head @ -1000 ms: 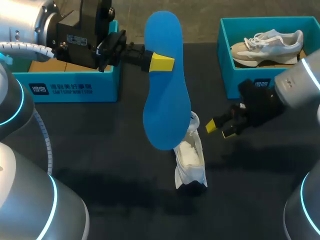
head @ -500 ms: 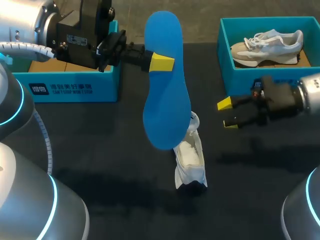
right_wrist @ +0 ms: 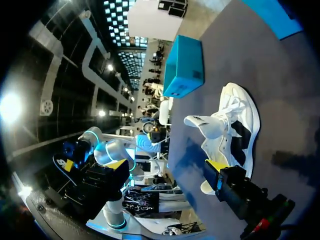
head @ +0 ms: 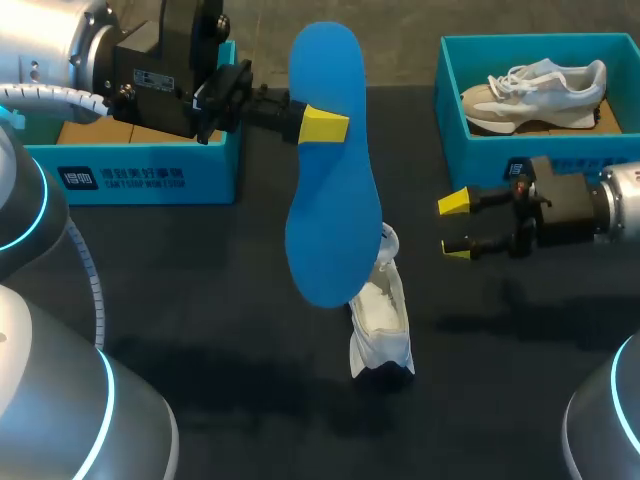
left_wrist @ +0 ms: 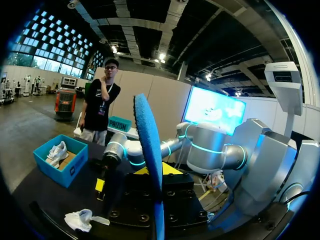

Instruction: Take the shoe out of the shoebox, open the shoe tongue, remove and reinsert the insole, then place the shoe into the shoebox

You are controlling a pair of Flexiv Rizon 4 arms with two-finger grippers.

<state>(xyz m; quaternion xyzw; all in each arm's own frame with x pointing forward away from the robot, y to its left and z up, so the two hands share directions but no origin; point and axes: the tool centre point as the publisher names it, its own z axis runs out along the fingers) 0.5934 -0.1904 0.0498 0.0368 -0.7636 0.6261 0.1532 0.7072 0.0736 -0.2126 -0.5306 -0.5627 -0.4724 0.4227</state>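
1. One thing moves in the last second: the right gripper (head: 455, 226). It rises from a low, tilted pose and levels out. Its two fingers are spread wide with nothing between them, and they point level to the left, well above the shoe (head: 381, 318).
2. The left gripper (head: 322, 127) does not shift. It keeps pinching the blue insole (head: 325, 200) near one end and holds it upright in the air, with the lower end hanging high above the table.
3. The shoe lies on the table, between the two boxes and outside both. In the right wrist view its tongue seems to be lifted clear of the opening, though the angle is poor.
4. The box on the right (head: 452, 110) holds a second shoe (head: 535, 92), and the box on the left (head: 130, 175) sits behind the left arm.
5. My reading is that the insole is out and has yet to go back in. The right gripper looks free to steady the shoe for that step, and boxing the shoe comes after.
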